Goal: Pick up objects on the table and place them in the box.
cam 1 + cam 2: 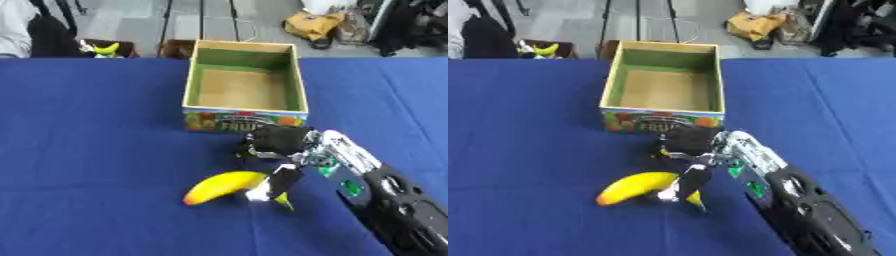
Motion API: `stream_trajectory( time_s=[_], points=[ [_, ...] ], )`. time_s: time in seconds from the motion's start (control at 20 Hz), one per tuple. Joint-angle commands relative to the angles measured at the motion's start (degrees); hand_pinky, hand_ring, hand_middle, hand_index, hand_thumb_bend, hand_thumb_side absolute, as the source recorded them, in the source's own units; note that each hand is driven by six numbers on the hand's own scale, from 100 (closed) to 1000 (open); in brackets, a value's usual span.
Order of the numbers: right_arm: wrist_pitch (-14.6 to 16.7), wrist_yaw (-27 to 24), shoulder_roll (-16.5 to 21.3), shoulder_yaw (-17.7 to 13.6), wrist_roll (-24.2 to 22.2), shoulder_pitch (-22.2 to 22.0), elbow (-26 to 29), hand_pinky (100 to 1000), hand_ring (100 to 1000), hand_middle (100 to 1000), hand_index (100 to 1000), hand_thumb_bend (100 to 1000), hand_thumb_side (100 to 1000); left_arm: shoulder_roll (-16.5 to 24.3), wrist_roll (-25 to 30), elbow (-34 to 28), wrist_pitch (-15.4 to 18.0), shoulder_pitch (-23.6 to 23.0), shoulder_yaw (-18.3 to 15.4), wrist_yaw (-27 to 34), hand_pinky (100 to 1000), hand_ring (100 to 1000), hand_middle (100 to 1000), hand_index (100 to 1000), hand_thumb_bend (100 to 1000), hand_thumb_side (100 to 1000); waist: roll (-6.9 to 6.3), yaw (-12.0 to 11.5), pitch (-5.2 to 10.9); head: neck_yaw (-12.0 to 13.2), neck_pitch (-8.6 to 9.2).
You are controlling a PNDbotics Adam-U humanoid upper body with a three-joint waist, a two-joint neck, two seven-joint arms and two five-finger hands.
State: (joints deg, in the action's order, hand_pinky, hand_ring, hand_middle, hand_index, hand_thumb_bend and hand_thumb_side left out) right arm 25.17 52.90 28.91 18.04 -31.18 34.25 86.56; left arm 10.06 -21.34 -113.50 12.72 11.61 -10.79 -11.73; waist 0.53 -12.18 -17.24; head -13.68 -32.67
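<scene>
So the blue worktop (87, 150) fills pretty much everything, with the open box (245, 85) sitting around 12 o'clock, nothing in it, and the banana (219, 186) lying just below centre, roughly 6 o'clock from the box. That banana looks light, smooth and a bit squishy, so I'd say take it round the thick middle rather than the stem end so it doesn't pivot or bruise. The right hand (278, 142) comes in from 4 o'clock, palm down, fingers (282, 182) open around the banana's stem end at 3 o'clock, not pinching it.
</scene>
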Motion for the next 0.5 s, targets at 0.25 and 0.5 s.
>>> stream_trajectory(
  time_s=[0.25,0.5],
  points=[
    [0.92,2.14,0.21,0.24,0.28,0.11,-1.26,703,764,565,809,349,791,0.55,0.2,-1.09,0.13,0.57,-0.07,-0.51,428,412,479,635,100,1000,-0.14,-0.21,0.67,0.07,0.75],
    [1.3,2.53,0.06,0.21,0.41,0.09,-1.77,702,761,559,806,338,784,0.51,0.26,-1.09,0.14,0.59,-0.06,-0.47,428,412,479,635,100,1000,-0.15,-0.3,0.62,0.02,1.0]
  ],
)
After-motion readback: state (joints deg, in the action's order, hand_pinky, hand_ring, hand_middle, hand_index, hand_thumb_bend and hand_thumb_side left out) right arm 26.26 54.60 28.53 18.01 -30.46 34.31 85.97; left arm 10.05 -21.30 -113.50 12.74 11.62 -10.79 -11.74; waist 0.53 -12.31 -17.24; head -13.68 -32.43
